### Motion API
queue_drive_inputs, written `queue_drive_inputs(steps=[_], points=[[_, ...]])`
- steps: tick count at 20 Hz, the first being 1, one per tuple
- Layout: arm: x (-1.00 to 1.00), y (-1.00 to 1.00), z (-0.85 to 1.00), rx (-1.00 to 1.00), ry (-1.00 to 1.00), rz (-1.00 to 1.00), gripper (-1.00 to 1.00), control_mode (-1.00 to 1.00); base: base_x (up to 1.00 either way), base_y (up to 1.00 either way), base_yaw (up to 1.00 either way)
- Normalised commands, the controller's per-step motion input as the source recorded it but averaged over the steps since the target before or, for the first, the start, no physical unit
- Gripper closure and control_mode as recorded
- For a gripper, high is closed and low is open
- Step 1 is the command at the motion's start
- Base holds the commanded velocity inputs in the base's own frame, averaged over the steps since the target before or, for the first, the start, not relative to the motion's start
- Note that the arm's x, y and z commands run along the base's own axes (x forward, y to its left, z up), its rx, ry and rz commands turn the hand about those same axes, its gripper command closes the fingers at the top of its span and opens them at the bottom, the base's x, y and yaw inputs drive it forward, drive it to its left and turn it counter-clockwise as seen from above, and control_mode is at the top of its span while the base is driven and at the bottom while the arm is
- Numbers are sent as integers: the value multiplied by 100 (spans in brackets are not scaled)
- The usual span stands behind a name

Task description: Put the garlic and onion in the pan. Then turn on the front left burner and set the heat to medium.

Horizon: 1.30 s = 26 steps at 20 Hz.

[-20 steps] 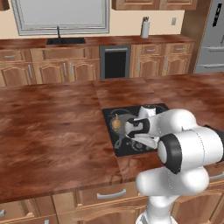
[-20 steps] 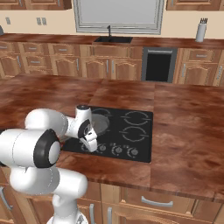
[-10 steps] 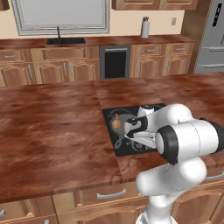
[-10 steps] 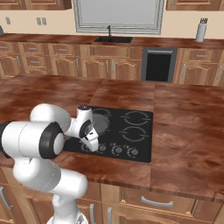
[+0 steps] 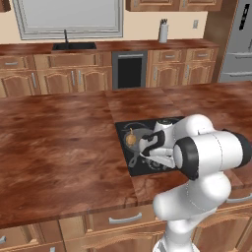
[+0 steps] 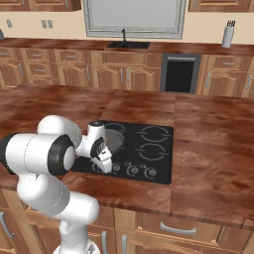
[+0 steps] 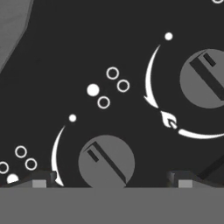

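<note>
The onion (image 5: 130,140) already sits in the pan (image 5: 137,139) on the front left burner (image 6: 115,141) of the black cooktop (image 6: 159,155) set into the wooden surface (image 5: 59,147), so the job looks to have reached the heat setting. The gripper (image 7: 109,178) hangs low over the control row with its fingers (image 7: 41,178) spread wide, straddling a grey knob (image 7: 106,163) (holding nothing), probably to close on its ridge and turn it; a second knob (image 7: 204,78) sits toward 2 o'clock in the hand view
</note>
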Motion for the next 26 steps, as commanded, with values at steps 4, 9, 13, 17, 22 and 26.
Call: queue_drive_inputs(steps=[4,9,13,17,22,26], points=[[9,0,-4,0,0,0,-100,-100,0,0,0],[1,0,-5,0,0,0,-100,-100,0,0,0],[2,-2,-5,0,0,0,-100,-100,0,0,0],[5,-2,-8,0,0,0,-100,-100,0,0,0],[7,0,-19,-1,0,0,100,-100,0,0,0],[9,-1,-27,-1,0,0,100,-100,0,0,0]])
